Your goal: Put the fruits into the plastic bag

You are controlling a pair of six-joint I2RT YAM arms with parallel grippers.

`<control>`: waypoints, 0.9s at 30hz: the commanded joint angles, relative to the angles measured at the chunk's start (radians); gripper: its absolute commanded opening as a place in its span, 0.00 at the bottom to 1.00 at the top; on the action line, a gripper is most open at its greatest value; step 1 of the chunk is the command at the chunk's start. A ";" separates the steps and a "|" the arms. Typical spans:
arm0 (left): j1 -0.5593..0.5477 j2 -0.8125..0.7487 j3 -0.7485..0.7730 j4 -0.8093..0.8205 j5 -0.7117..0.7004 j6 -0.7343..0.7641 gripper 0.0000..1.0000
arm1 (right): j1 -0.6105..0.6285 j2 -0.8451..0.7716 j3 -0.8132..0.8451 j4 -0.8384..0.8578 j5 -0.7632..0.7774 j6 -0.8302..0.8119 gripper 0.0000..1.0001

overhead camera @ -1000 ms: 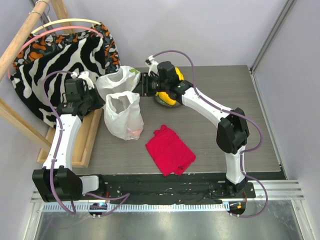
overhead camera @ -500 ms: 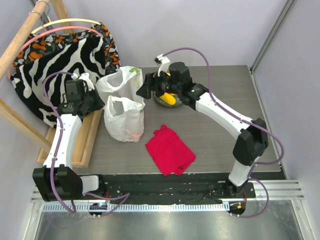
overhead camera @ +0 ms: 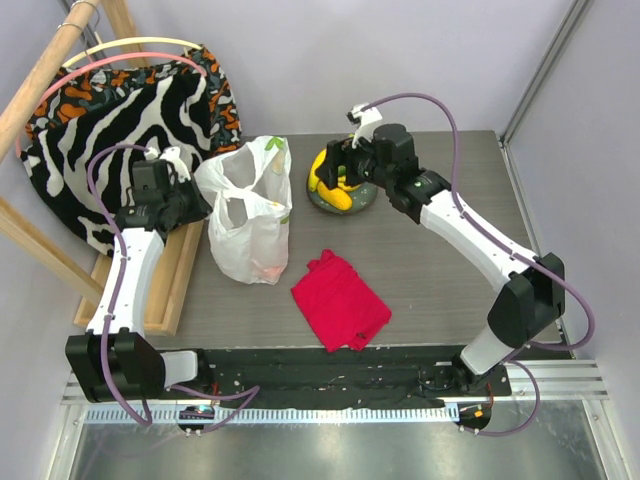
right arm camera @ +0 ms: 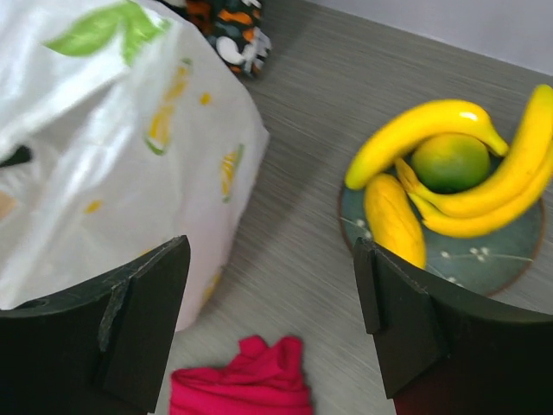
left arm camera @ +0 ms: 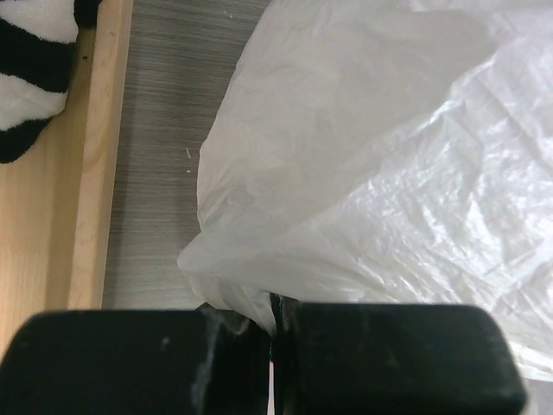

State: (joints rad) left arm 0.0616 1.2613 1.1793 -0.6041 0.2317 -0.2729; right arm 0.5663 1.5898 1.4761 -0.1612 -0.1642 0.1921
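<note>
The white plastic bag [overhead camera: 245, 215], printed with citrus slices and green leaves, stands open at the table's left. A reddish shape shows through its lower part. My left gripper [overhead camera: 192, 205] is shut on the bag's left edge [left arm camera: 259, 303]. The fruits lie on a dark round plate [overhead camera: 362, 196]: yellow bananas [right arm camera: 432, 125] curled round a green fruit [right arm camera: 449, 161]. My right gripper [overhead camera: 335, 165] is open and empty. It hovers high above the plate's left side, with the bag [right arm camera: 112, 147] to its left.
A red folded cloth [overhead camera: 340, 300] lies in front of the plate and bag. Zebra-striped fabric [overhead camera: 130, 110] hangs on a wooden frame [overhead camera: 170, 275] at the left, right behind my left arm. Walls close the back and right sides.
My right gripper has drawn back to the right, from the bag's right handle to above the plate. The bag's far side now stands taller. My left arm has not moved.
</note>
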 commanded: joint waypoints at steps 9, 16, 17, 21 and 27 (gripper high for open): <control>0.006 0.010 -0.015 0.035 0.057 -0.006 0.00 | -0.045 0.202 0.035 -0.121 0.143 -0.148 0.80; 0.007 0.016 -0.013 0.029 0.055 -0.003 0.00 | -0.072 0.329 0.082 -0.121 0.123 -0.212 0.81; 0.007 0.015 -0.015 0.029 0.057 -0.003 0.00 | -0.078 0.355 0.088 -0.120 0.120 -0.215 0.81; 0.007 0.006 -0.015 0.032 0.055 -0.003 0.00 | -0.097 0.394 0.093 -0.091 0.072 -0.221 0.81; 0.007 0.013 -0.012 0.027 0.047 -0.003 0.00 | -0.105 0.436 0.095 -0.026 0.045 -0.243 0.80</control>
State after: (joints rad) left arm 0.0616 1.2819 1.1641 -0.5972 0.2691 -0.2802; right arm 0.4667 2.0125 1.5238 -0.2768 -0.0830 -0.0212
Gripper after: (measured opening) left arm 0.014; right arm 0.805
